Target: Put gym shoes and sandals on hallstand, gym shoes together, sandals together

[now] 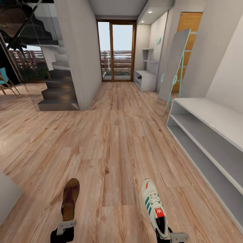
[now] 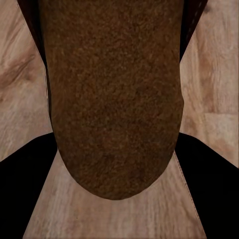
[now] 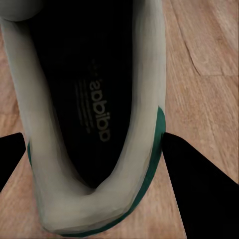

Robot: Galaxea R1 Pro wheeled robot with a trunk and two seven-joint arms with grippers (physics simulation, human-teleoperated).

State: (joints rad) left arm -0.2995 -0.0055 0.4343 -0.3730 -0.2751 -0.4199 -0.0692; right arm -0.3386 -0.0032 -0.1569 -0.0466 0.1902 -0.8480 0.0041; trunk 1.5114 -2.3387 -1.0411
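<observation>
Left end effector grips our brown sandal by the heel; right end effector clamps the white gym shoe likewise. We hold both above the corridor floor, the hallstand along its right edge.

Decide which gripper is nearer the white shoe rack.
Right. The right gripper, holding the sneaker, sits on the shoe rack's side; the left gripper, holding the sandal, is farther across the floor.
</observation>
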